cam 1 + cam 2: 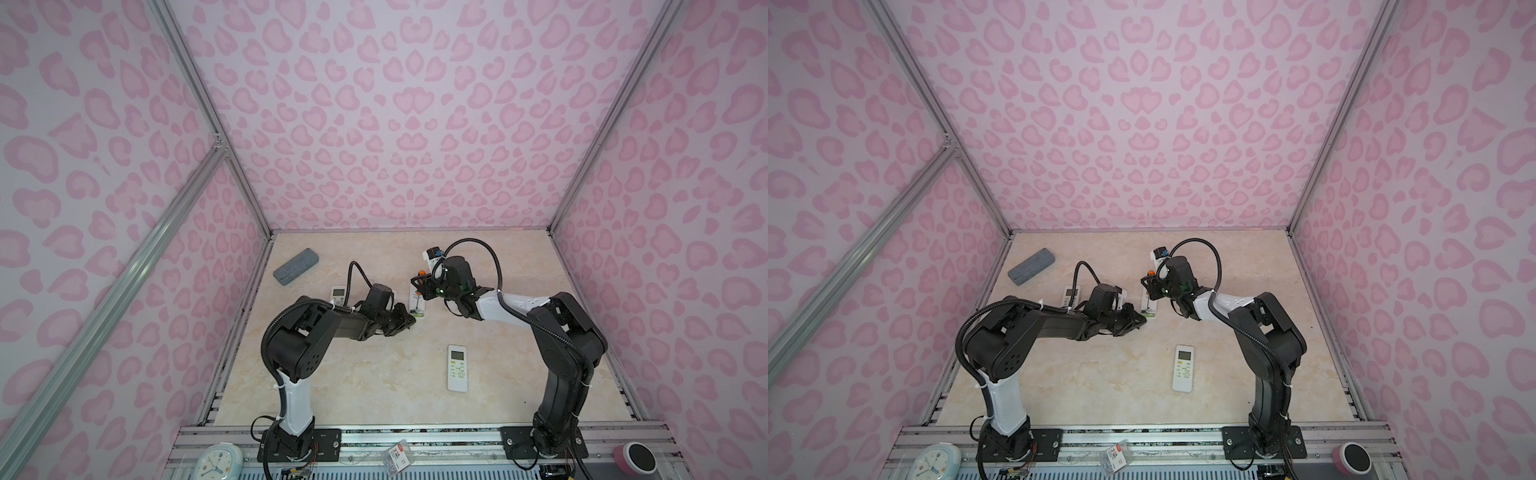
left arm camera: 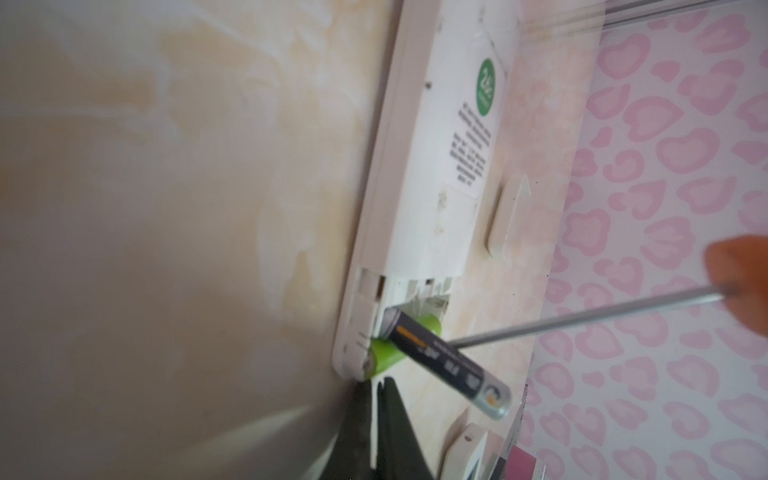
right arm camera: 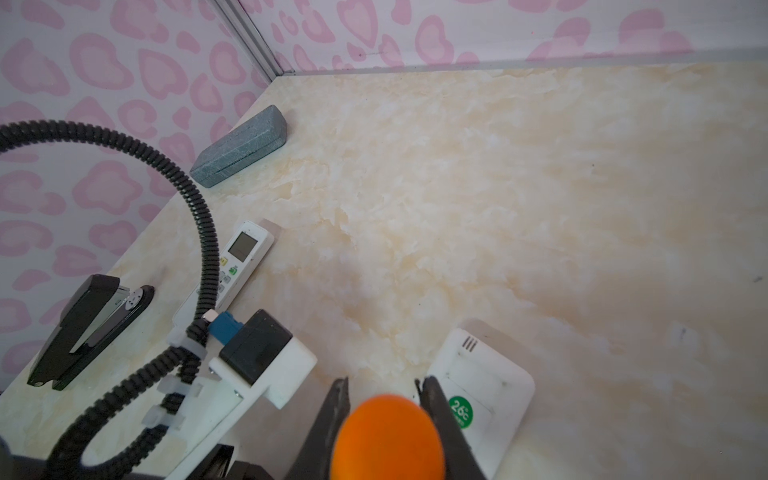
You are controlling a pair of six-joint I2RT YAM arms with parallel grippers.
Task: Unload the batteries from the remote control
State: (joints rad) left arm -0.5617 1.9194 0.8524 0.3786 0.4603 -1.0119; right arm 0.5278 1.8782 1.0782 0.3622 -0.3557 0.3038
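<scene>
So, standing at the front of the rig and calling the back wall 12 o'clock: the remote (image 1: pixel 417 302) they're working on lies face down on the marble-look table (image 1: pixel 374 374). It's a bit toward 12 from the middle, with its battery bay open at the 6 o'clock end.

Up close you can see both batteries. The dark battery (image 2: pixel 446 363) is tipped up and out, 1 end down in the bay and the other poking past the remote's end over the table. The green battery (image 2: pixel 384 353) sits in the bay underneath it.

The left gripper (image 2: pixel 376 388) reaches in from about 8 o'clock to that same end. Its fingers are pinched together with only a sliver between them, and there's nothing in them that I can make out. The tips are just beside the green one's metal end; can't tell if they touch.

The right gripper (image 3: pixel 385 380) reaches in from 3 o'clock over the remote's 12 o'clock end, clamped on the orange handle of a screwdriver (image 3: pixel 388 436). The thin shaft runs down to the dark battery and its tip is hidden behind it.

Also around:
- a small white cover plate (image 2: pixel 505 220) just beside the remote
- a 2nd remote (image 1: pixel 457 368) face up at about 5 o'clock
- a 3rd remote (image 3: pixel 232 266) at 9 o'clock, partly behind the left arm
- a gray case (image 1: pixel 296 266) out at 10 o'clock
</scene>
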